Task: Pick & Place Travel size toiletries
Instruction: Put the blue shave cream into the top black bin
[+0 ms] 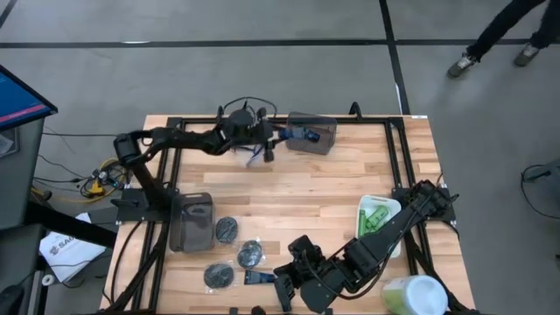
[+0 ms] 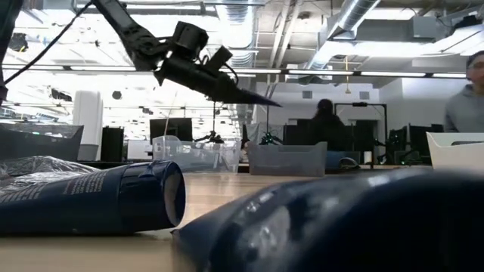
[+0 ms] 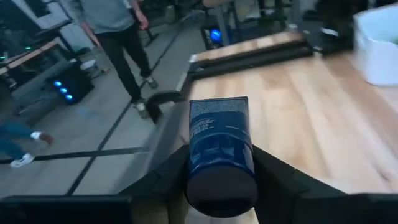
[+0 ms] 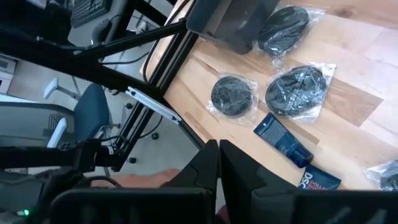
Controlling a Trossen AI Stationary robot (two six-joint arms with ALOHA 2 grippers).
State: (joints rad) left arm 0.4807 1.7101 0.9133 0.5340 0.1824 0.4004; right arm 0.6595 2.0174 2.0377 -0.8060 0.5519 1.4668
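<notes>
The left hand hangs above the far side of the wooden surface, just beside the grey bin at the far edge, its fingers pinching a navy tube from both sides. In the left wrist view the tube runs forward from between the fingers, round cap end nearest the camera and flat crimped end pointing outward over the wood. From table height the arm reaches across high over the surface.

The right hand is raised at the near edge of the surface, fingers pressed together with nothing between them. Its wrist camera looks past them at four dark discs in clear wrap: one nearest the edge, a larger-looking one beside it, a third next to the dark bin, and a fourth cut off at the right edge of the view. A second navy tube lies just beside the discs, and part of another navy item shows near it.

From above, three of the discs lie in a loose group near the dark bin on the left side of the surface. Green bottles lie in the white tray on the right, and a pale-green-topped tub stands at the near right corner
</notes>
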